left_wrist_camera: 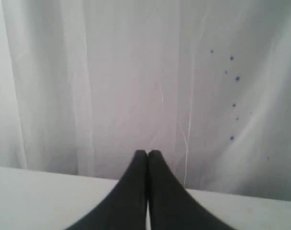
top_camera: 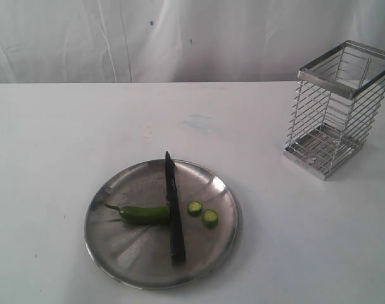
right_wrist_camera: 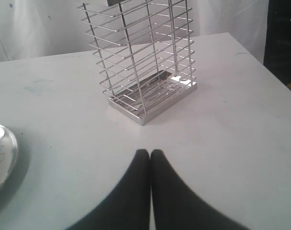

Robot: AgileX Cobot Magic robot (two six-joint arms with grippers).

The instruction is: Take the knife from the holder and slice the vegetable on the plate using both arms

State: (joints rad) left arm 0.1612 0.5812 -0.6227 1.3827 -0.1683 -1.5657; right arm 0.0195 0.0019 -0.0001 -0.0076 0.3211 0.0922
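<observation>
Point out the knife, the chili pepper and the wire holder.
knife (top_camera: pixel 173 209), exterior view, middle of the blade.
chili pepper (top_camera: pixel 144 215), exterior view, green body.
wire holder (right_wrist_camera: pixel 144 52), right wrist view, its wire side wall.

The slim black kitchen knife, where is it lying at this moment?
In the exterior view the slim black kitchen knife lies on the round steel plate, lower left of centre, between the green chili pepper and two cut green slices.
</observation>
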